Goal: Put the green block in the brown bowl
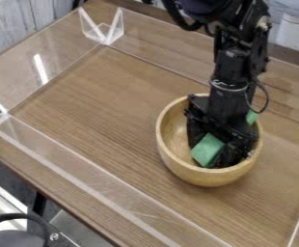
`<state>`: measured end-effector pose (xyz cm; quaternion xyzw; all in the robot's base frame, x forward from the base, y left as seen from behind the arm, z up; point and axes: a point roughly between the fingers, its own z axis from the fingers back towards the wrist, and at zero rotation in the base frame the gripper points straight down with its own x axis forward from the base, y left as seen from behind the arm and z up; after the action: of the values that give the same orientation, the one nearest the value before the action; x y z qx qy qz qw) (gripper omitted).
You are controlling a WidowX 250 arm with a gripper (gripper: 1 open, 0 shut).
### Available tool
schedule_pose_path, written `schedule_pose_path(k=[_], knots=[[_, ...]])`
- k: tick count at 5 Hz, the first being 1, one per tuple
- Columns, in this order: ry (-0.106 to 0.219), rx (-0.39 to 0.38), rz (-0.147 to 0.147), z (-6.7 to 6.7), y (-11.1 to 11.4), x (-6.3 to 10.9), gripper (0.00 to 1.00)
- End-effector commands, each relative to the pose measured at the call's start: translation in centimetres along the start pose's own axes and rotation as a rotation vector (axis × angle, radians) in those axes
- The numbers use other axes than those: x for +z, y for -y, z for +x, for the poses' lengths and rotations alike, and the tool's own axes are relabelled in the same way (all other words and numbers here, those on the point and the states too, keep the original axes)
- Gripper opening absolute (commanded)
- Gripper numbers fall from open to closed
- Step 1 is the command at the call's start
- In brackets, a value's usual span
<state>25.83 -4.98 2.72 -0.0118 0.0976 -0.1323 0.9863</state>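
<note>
The brown bowl (pixel 176 159) sits on the wooden table at the right. The green block (pixel 209 150) lies inside it, tilted against the bowl's inner wall, and a bit of its far end shows behind the gripper. My gripper (pixel 222 141) reaches straight down into the bowl over the block. Its black fingers (pixel 192 125) stand spread apart, wider than the block, so the gripper is open. The fingertips sit low in the bowl on either side of the block.
Low clear acrylic walls (pixel 62 178) border the wooden tabletop (pixel 88 106). A small clear V-shaped bracket (pixel 103 29) stands at the back left. The table's front edge runs along the lower left.
</note>
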Motion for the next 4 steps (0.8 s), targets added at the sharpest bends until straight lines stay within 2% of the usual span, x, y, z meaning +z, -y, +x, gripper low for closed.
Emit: schedule_pose_path(k=[1,3,4], knots=[[0.041,0.010,0.002,0.1,-0.3,1.6,1.00],[0.063,0.022,-0.004,-0.2,-0.5,3.0,1.00],[0.107,0.035,0.000,-0.5,-0.7,5.0,1.00]])
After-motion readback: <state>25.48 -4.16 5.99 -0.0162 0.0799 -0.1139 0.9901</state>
